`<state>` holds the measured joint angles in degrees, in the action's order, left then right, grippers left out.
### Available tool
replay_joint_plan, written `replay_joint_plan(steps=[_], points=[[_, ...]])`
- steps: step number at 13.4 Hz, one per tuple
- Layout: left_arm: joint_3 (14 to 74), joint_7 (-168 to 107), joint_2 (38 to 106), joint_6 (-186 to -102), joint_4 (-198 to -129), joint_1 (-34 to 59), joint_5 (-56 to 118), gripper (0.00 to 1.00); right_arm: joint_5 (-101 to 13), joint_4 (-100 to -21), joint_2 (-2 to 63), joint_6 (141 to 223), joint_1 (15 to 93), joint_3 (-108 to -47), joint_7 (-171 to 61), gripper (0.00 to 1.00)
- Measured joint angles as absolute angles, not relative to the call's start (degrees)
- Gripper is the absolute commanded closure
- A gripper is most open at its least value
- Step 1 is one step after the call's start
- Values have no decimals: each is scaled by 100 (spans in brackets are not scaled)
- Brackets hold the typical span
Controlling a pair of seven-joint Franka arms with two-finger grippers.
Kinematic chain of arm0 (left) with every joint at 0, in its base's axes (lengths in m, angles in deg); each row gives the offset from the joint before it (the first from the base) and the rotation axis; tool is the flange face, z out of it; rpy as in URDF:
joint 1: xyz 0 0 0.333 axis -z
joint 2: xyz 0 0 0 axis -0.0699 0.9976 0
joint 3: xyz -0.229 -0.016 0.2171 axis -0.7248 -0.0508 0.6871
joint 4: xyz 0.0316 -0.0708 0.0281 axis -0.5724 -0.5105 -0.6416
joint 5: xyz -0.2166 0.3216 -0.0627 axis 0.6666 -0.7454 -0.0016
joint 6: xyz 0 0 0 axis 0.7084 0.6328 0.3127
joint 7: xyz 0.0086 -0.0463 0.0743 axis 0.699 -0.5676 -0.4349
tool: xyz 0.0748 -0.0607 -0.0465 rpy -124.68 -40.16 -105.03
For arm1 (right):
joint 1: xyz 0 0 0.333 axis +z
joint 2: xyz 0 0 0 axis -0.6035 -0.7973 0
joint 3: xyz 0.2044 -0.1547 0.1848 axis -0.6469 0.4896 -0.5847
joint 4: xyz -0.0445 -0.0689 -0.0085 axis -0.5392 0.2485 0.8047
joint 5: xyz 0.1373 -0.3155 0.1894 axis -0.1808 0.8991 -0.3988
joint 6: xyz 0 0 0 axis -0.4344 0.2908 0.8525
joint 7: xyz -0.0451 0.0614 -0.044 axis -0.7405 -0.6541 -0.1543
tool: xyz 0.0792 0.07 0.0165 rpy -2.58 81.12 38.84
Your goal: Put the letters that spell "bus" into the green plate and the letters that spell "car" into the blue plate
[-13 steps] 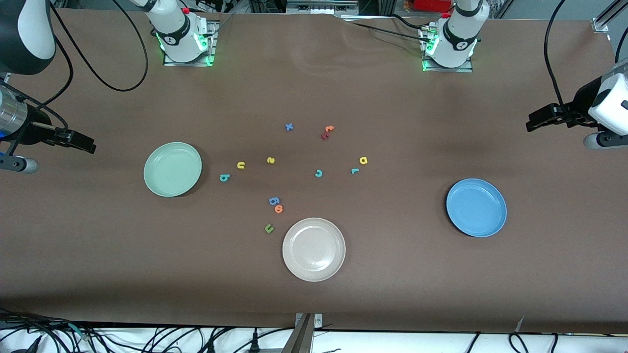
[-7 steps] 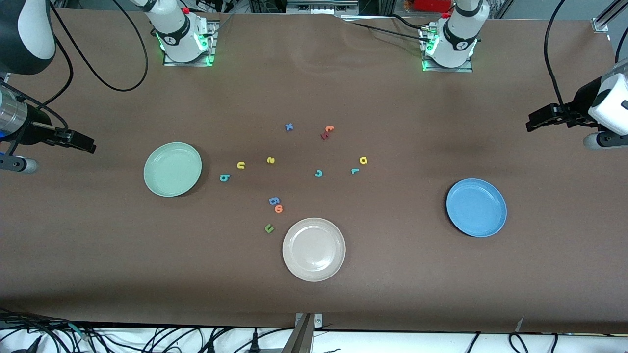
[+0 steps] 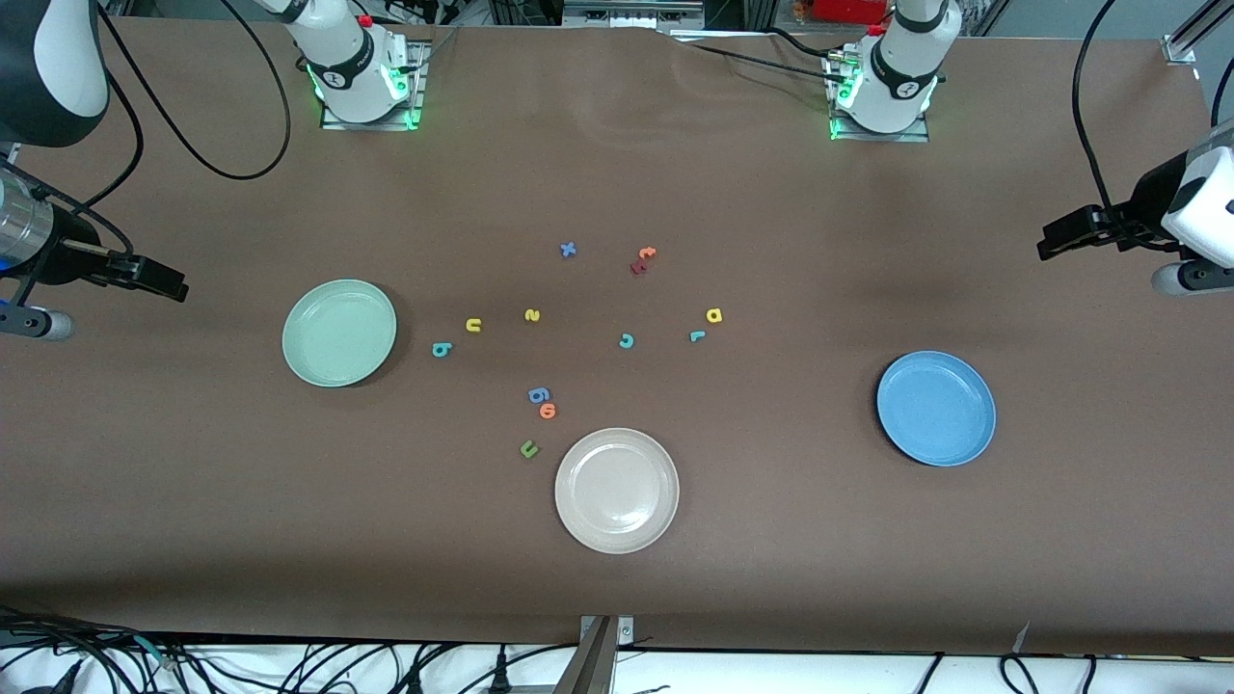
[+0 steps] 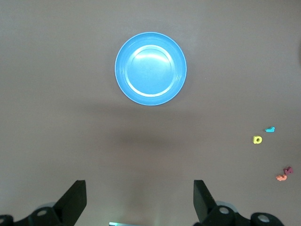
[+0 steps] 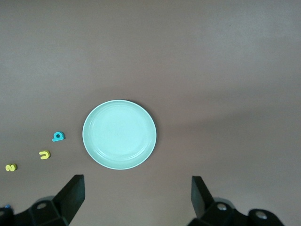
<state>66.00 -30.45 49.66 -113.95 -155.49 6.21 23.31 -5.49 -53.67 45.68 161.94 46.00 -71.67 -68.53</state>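
The green plate lies toward the right arm's end, with the teal "b", yellow "u" and yellow "s" beside it on the table. Mid-table lie the teal "c", teal "r" and yellow "a". The blue plate holds nothing. My left gripper hangs open high over its table end. My right gripper hangs open over the other end.
A beige-white plate sits nearest the front camera. Beside it lie a green "u", an orange "o" and a blue "g". A blue "x" and an orange and dark red pair lie nearer the bases.
My left gripper has drifted very slightly outward toward its end of the table. The right gripper, plates and letters have not moved.
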Motion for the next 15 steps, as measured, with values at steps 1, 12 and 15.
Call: replay_joint_plan(steps=[1,12,15], points=[[6600,-3045,4985,-11395,-15549,621,2331,0,-549,-5367,4568,16194,4600,-7167,-6853,0],[6592,-3045,5219,-11501,-15368,638,2331,0,-575,-5369,4522,15976,4752,-7183,-7154,0],[6592,-3045,5223,-11501,-15365,638,2331,0,-582,-5370,4408,16029,5249,-7208,-8007,0]])
